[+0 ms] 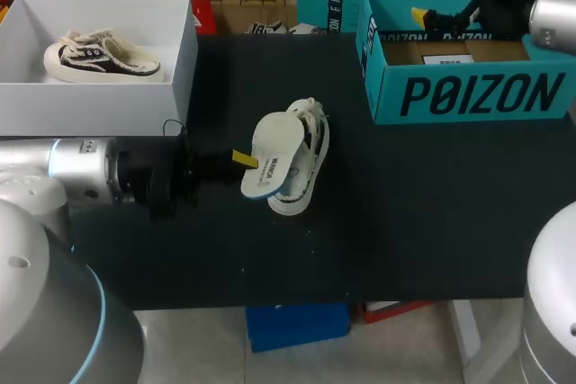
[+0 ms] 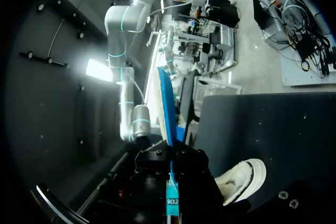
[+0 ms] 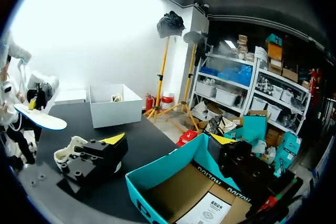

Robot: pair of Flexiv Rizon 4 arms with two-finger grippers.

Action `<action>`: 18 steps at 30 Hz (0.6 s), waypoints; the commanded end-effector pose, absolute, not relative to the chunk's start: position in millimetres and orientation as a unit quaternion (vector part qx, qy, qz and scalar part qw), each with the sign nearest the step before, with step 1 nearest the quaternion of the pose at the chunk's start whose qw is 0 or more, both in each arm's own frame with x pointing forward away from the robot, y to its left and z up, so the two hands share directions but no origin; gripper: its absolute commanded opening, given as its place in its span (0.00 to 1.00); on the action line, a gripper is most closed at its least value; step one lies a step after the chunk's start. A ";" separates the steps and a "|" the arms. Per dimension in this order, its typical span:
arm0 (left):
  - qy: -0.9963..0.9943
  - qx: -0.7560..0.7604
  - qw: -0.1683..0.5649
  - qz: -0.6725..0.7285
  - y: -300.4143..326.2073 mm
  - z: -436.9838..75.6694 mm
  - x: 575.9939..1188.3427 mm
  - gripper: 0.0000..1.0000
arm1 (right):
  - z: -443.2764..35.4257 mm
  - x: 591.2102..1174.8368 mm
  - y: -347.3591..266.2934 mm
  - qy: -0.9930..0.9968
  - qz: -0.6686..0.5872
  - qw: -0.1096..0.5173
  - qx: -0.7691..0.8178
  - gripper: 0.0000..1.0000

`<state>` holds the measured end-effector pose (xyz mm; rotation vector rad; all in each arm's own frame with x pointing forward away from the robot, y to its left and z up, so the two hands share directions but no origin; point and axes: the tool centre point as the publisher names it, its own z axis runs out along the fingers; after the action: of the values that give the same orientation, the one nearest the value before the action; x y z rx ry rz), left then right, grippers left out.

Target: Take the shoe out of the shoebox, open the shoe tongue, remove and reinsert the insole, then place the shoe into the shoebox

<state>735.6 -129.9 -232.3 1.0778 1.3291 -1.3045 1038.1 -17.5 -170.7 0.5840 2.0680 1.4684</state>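
A white shoe stands upright in the middle of the black table. My left gripper is shut on the edge of its white, blue-edged insole, which it holds up just left of the shoe. In the left wrist view the insole stands edge-on between the fingers, with the shoe beside them. My right gripper hangs open over the teal shoebox. The right wrist view shows its gripper empty above the teal shoebox, and the insole and shoe farther off.
A white box at the back left holds a second, dark-patterned shoe; this white box also shows in the right wrist view. The table's front edge runs well below the shoe.
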 end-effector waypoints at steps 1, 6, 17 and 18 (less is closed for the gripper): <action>0.541 0.434 0.480 -0.537 -129.5 -238.3 734.7 0.00 | -181.7 1052.5 -6.1 0.785 0.600 0.109 0.108 1.00; 0.538 0.424 0.487 -0.543 -123.4 -238.4 736.7 0.00 | -171.4 1058.7 -0.1 0.830 0.536 0.058 0.143 1.00; 0.536 0.417 0.495 -0.542 -111.1 -237.6 738.8 0.00 | -158.4 1058.0 -0.2 0.847 0.513 0.072 0.116 1.00; 0.536 0.418 0.495 -0.541 -110.4 -237.3 739.0 0.00 | -158.4 1058.0 -0.2 0.847 0.513 0.072 0.116 1.00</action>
<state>741.5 -113.7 -239.9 1.0107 1.2933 -1.3190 1052.2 -0.1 -163.5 0.5498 2.0521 1.5773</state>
